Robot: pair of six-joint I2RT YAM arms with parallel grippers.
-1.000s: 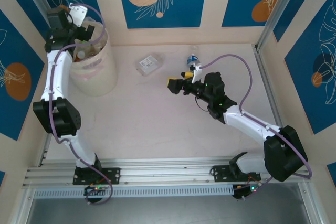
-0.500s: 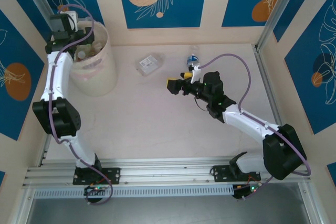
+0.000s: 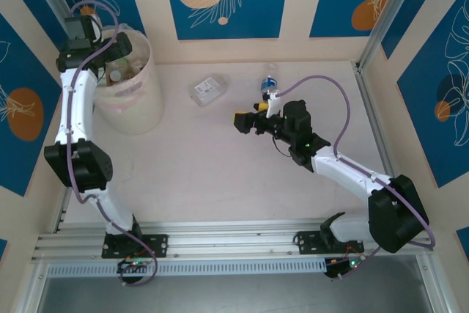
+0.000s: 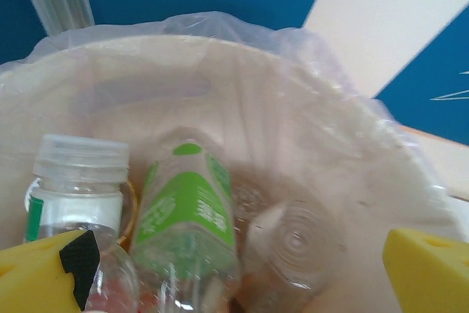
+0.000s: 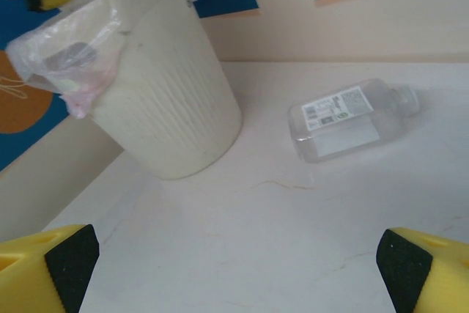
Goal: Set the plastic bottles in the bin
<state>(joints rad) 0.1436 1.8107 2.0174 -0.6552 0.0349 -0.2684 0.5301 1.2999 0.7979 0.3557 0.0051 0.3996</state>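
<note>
The big cream-white bin [image 3: 139, 104] stands upright at the far left of the table [image 3: 220, 166], a clear bag [image 5: 55, 60] over its rim, and inside are a green-label bottle [image 4: 187, 210], a white-cap bottle [image 4: 79, 163] and a clear bottle [image 4: 293, 243]. A flat bottle with a white label [image 3: 207, 89] lies on its side on the table, near the bin's right. Farther right is a small bottle with blue on it [image 3: 270, 80], maybe standing up.

A robot test booth in a lab: the left arm [image 3: 71, 108] and right arm [image 3: 344, 170] are bolted to a metal rail [image 3: 234, 243] at a pale table's [image 3: 220, 174] edge, boxed in by blue printed wall panels [image 3: 249, 5] and aluminium posts [image 3: 392, 12]
</note>
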